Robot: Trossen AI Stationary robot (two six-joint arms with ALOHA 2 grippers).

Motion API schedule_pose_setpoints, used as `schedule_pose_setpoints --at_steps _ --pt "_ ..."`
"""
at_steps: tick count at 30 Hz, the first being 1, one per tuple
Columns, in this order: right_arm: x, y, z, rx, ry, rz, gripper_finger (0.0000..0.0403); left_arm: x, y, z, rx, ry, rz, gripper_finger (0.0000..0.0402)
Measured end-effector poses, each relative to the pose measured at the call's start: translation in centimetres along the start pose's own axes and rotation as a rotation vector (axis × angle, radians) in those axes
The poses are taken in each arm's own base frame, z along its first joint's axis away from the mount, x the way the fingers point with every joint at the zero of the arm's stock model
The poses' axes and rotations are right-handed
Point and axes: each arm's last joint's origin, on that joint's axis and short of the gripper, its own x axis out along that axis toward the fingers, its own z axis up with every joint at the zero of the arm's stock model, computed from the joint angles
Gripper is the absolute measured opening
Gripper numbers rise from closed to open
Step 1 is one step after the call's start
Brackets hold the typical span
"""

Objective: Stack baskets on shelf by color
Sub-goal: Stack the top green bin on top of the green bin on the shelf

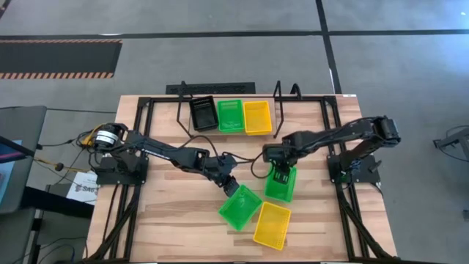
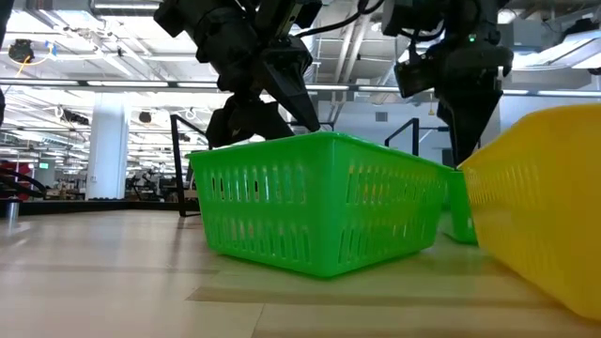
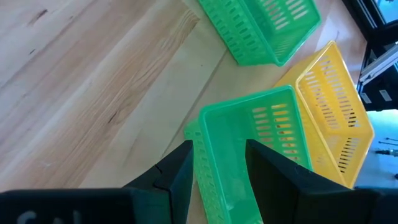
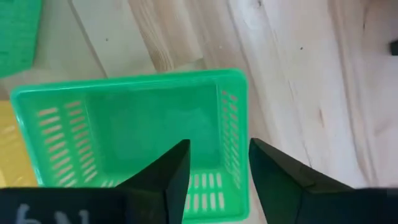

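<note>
The baskets looked light and thin-walled – mesh plastic that would flex a little under a pinch and slide easily on the wood, so the sensible hold was across one rim wall, one finger inside and one outside. Three already sat on the shelf (image 1: 272, 94) at the far edge: a black basket (image 1: 203, 113), a green one (image 1: 230, 115) and a yellow one (image 1: 256, 116), side by side. Three more lay loose on the table (image 1: 168, 220): a near green basket (image 1: 239, 207), a yellow basket (image 1: 272, 224) just beside it, and a second green basket (image 1: 281, 185) to their right.

The left gripper (image 3: 217, 171) was low over the near green basket's end, its fingers (image 3: 180, 171) moderately parted and straddling a long side wall – not closed on it, as far as the wrist view showed. The right gripper (image 4: 217, 168) stood over the second green basket (image 4: 130, 124), likewise open, one finger inside the tray and the other over the rim wall, clamping nothing yet
</note>
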Motion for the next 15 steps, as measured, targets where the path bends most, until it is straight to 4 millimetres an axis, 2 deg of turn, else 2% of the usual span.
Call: schedule_pose_setpoints --at_steps 9,15 --pt "1.1 -0.6 0.8 -0.080 0.015 -0.023 0.0190 0.0 0.0 0.0 0.000 0.002 0.002 0.0133" --pt "1.2 -1.6 1.2 -0.072 0.006 -0.031 0.0192 0.0 0.0 0.0 -0.001 0.003 0.004 0.0133"
